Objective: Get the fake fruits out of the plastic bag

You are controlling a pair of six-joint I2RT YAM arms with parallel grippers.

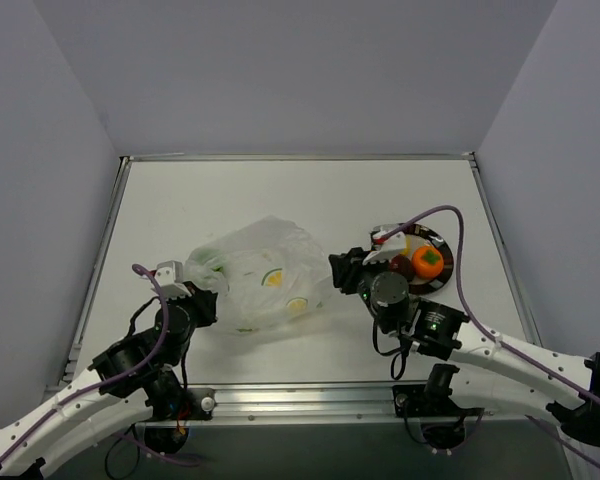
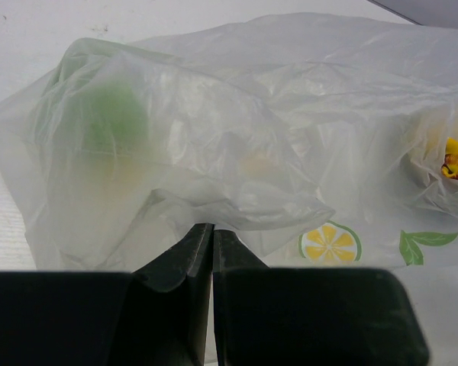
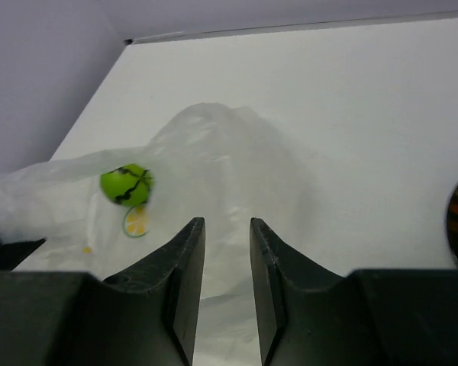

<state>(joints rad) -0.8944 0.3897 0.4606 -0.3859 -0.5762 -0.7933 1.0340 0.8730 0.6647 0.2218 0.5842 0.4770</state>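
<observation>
the left end effector [image 2: 212, 230] is gripping a fold at the left edge of the plastic bag [image 1: 262, 275], which is lying mid-tabletop [image 1: 280, 190] between the arms. the right end effector [image 3: 227, 232] is hanging released just right of it, facing in. the green fruit [image 3: 127, 184] is sitting ahead-left of the right end effector, toward the bag's left end, so the left arm is nearer.

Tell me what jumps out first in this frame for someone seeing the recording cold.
The crumpled plastic bag printed with citrus slices fills the middle of the table, the left hand shut on its left edge. A bright green fruit with dark stripes shows against the bag, up and left of the open right hand in the right wrist view. To the right, an orange fruit and a red fruit sit on a dark plate.
</observation>
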